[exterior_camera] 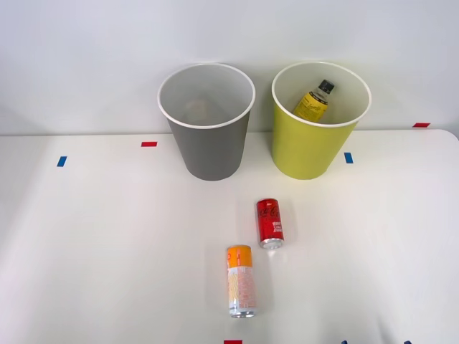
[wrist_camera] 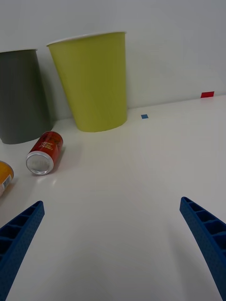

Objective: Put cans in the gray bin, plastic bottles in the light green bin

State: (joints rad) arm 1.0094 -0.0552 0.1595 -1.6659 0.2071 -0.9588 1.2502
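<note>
1. Counter point(exterior_camera: 100, 244): you've got a white top w/ small red and blue tape marks near its edges; both bins stand upright at the far side, against the pale wall.
2. Gray bin point(exterior_camera: 208, 143): on your left of the pair, white rim, white inside. The wrist cam catches its gray wall point(wrist_camera: 19, 96) beside the green one.
3. Light green bin point(exterior_camera: 307, 147): just right of the gray bin, near it but apart. The wrist cam shows its yellow-green wall point(wrist_camera: 92, 80) w/ a blue tape square on the counter near its base.
4. Right gripper point(wrist_camera: 113, 244): blue ribbed fingers point(wrist_camera: 21, 230) spread wide at both corners of the wrist cam, nothing between them, over bare counter well short of the bins.
5. Yellow-labelled bottle point(exterior_camera: 314, 102): already inside the light green bin, leaning on the inner wall, black cap up toward the rim.
6. Orange-top can point(exterior_camera: 241, 281): lying on its side on the counter, nearest you, orange end pointing toward the bins, pale patterned body. The wrist cam catches its orange end point(wrist_camera: 4, 176) and a bit of the pale body.
7. Red can point(exterior_camera: 270, 223): lying on its side btwn the orange-top can and the bins, near that can but not touching, silver end facing you. In the wrist cam point(wrist_camera: 44, 153) it lies in front of the gap btwn the two bins.
</note>
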